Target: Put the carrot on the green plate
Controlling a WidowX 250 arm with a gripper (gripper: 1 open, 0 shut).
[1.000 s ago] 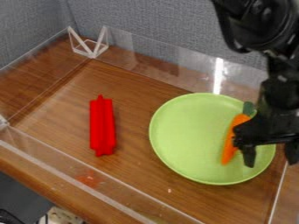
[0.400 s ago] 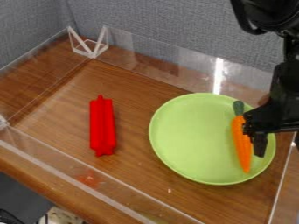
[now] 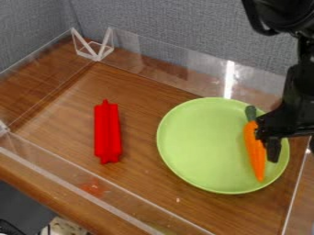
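Over the right side of the large round lime-green plate (image 3: 221,145) hangs the black gripper (image 3: 278,128), its dark fingers spread wide and closed on nothing, pointing nearly straight down. Just below it the small orange tapered toy carrot (image 3: 255,152) lies flat on the green plate near the plate's right rim, its dark green stem tip toward the far side and its thin end toward the near edge; whether a fingertip touches the stem end cannot be told. Left of the green plate, well apart from it, a red ridged oblong block (image 3: 108,131) lies lengthwise on the brown wooden tabletop (image 3: 73,101). Far to the plate's upper left, in the back corner, stands a small white wire stand (image 3: 94,43). Clear acrylic walls (image 3: 185,64) fence the wooden surface on all sides, one running close behind the plate and another close by the plate's right rim, so the arm has little room on that side. A grey fabric backdrop (image 3: 147,18) rises behind the far wall. Between the plate and the red block the wood is bare.
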